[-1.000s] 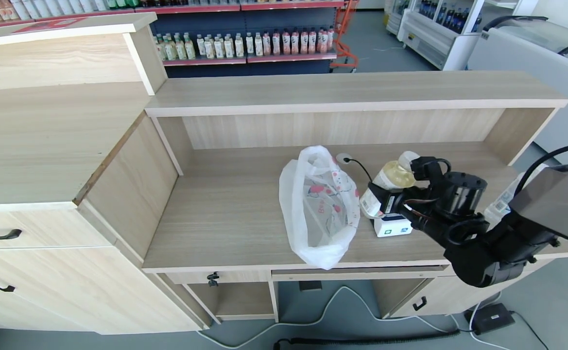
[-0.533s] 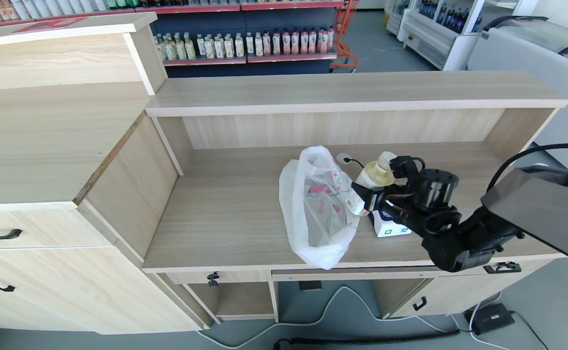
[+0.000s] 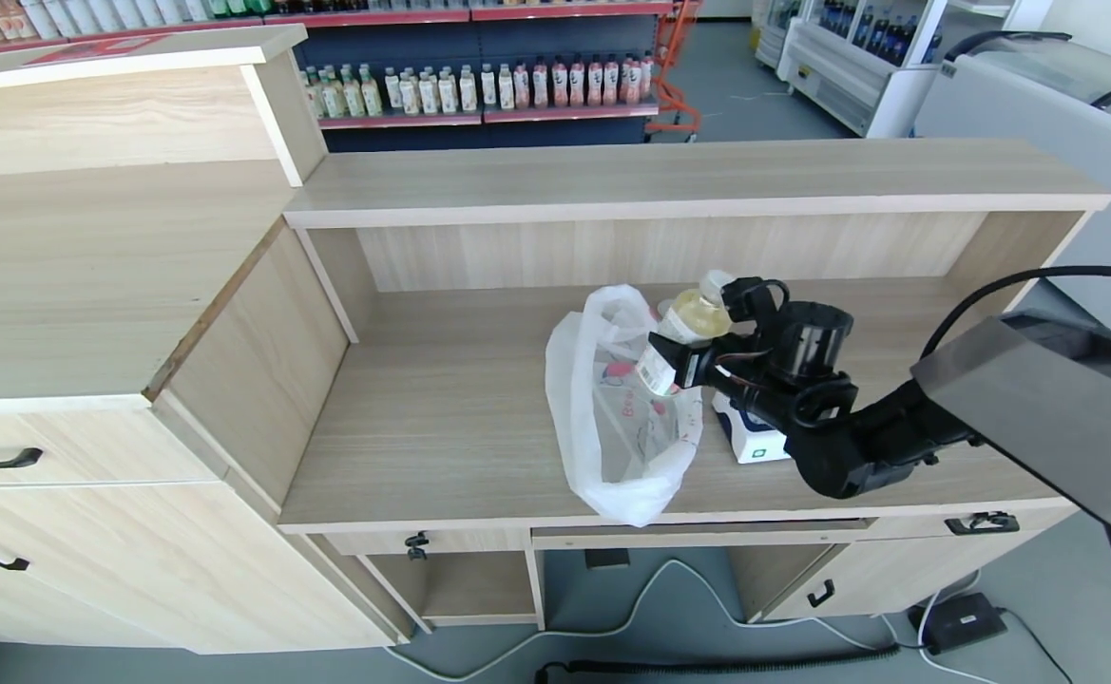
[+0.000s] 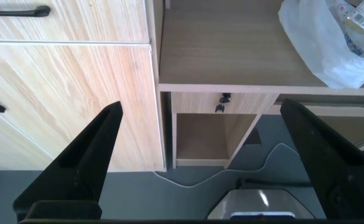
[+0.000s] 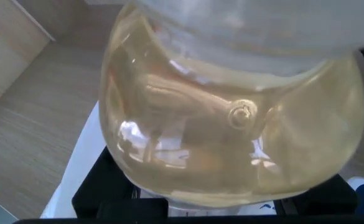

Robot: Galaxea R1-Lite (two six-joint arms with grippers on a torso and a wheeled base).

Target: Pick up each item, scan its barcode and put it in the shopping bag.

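Observation:
A clear bottle point(image 3: 686, 339) of pale yellow drink with a white cap and a white label is held tilted in my right gripper point(image 3: 707, 356), which is shut on it. It hangs over the right rim of the white plastic shopping bag point(image 3: 620, 408) lying on the wooden counter point(image 3: 441, 408). In the right wrist view the bottle point(image 5: 231, 118) is seen from very close. A small white barcode scanner point(image 3: 756, 437) sits on the counter under my right arm. My left gripper point(image 4: 200, 155) hangs open high in front of the counter; its dark fingers point(image 4: 82, 162) are spread wide with nothing between them.
A raised shelf point(image 3: 688, 180) runs along the back of the counter, with a taller cabinet point(image 3: 89, 247) to the left. A round port with a black cable point(image 3: 674, 309) lies behind the bag. Drawers and cables are below the counter front.
My right arm has carried the bottle left and farther back, from above the scanner to above the bag's right rim. The bag and the scanner have stayed put.

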